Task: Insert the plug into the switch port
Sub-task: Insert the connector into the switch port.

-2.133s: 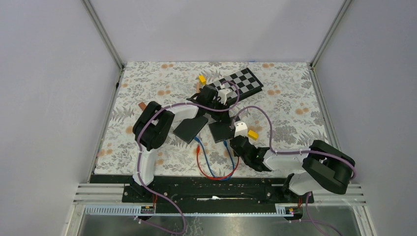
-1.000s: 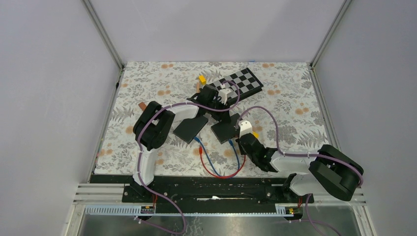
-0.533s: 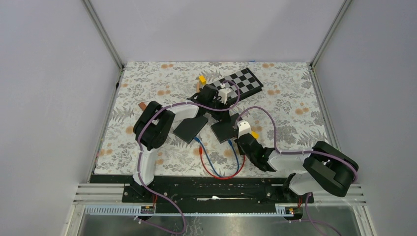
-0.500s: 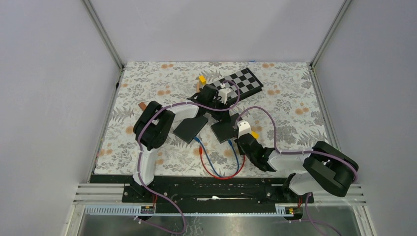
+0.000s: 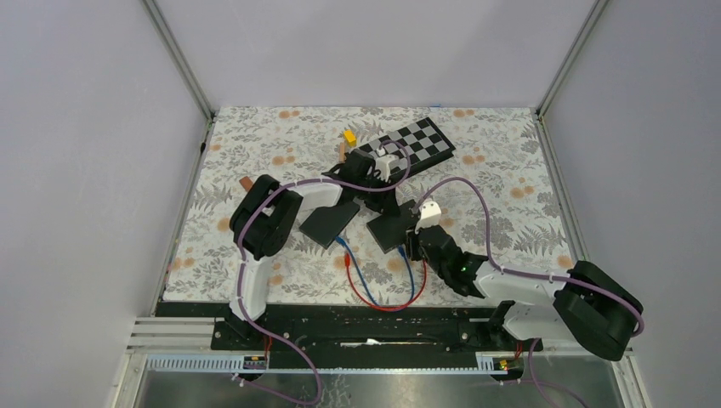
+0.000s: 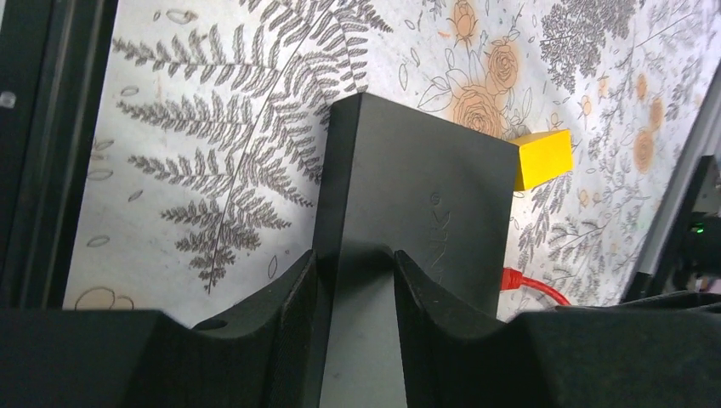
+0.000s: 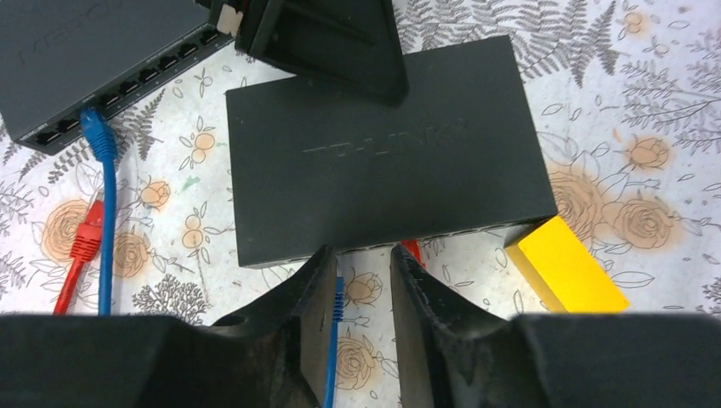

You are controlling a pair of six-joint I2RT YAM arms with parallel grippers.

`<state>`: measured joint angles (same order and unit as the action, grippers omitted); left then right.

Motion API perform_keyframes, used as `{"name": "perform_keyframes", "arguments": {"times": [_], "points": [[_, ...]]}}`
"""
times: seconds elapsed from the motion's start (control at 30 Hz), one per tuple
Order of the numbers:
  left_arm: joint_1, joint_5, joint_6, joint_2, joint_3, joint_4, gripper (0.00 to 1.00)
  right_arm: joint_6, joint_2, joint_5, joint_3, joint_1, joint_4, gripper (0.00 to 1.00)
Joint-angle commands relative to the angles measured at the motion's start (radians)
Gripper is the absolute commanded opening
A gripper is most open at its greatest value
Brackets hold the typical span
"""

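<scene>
Jaws of the left end effector [image 6: 353,259] are clamped on the far edge of the black TP-Link switch [image 7: 383,153], which lies flat on the floral surface [image 5: 510,170] near its middle. The right end effector [image 7: 361,252] hovers just at the switch's near face, partly open. It holds nothing. The blue cable [image 7: 329,374] runs up through the gap between its fingers [image 7: 310,297] without being squeezed. The blue plug [image 7: 338,291] at the end of that cable meets the near face of the TP-Link switch, but whether it sits fully in a port cannot be told.

The cable's other end is plugged into a second switch [image 7: 85,51] just to the left. A red plug [image 7: 87,238] lies loose on the surface beside that cable. A yellow block [image 7: 568,268] touches the TP-Link switch's near right corner, and a checkerboard [image 5: 417,140] lies farther back.
</scene>
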<state>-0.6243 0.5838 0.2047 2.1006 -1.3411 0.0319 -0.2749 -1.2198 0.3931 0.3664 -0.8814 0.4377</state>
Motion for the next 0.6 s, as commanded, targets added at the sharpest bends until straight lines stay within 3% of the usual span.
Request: {"name": "perform_keyframes", "arguments": {"times": [0.0,0.33,0.47,0.57], "points": [[0.021,-0.025,0.091,0.014,0.099,0.087,0.39,-0.069,0.033,-0.037,-0.004,0.006,-0.070,0.38],[0.039,-0.171,0.192,-0.228,0.258,-0.168,0.53,-0.050,0.264,-0.151,0.011,0.006,-0.205,0.42],[0.045,-0.343,0.267,-0.402,0.338,-0.183,0.58,-0.069,0.254,-0.174,0.069,-0.026,-0.235,0.40],[0.054,-0.487,0.331,-0.577,0.433,-0.146,0.64,-0.102,0.209,-0.103,0.119,-0.131,-0.231,0.40]]}}
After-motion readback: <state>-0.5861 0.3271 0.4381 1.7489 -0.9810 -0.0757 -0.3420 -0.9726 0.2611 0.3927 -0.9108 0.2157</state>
